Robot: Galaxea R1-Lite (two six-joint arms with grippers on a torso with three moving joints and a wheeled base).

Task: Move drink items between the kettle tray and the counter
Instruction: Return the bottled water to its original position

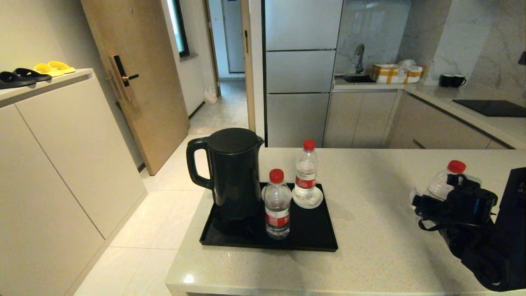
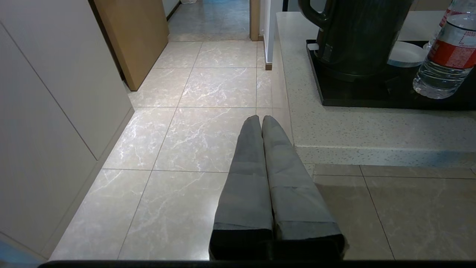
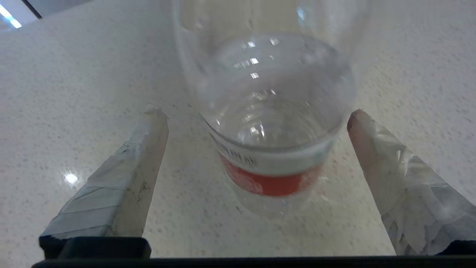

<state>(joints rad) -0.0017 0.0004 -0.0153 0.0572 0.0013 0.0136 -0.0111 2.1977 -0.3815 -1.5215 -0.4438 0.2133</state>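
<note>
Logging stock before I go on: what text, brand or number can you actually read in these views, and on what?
No text can be read.
Front bottle on the kettle tray: red-and-white label, print too small.
Rear bottle: the same.
Bottle on the counter, between the open right gripper's fingers: dark print on the label's white band, blurred.
Kettle: no visible marking.

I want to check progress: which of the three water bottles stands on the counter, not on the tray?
The bottle between the open right gripper fingers; the other two stand on the black tray.
</note>
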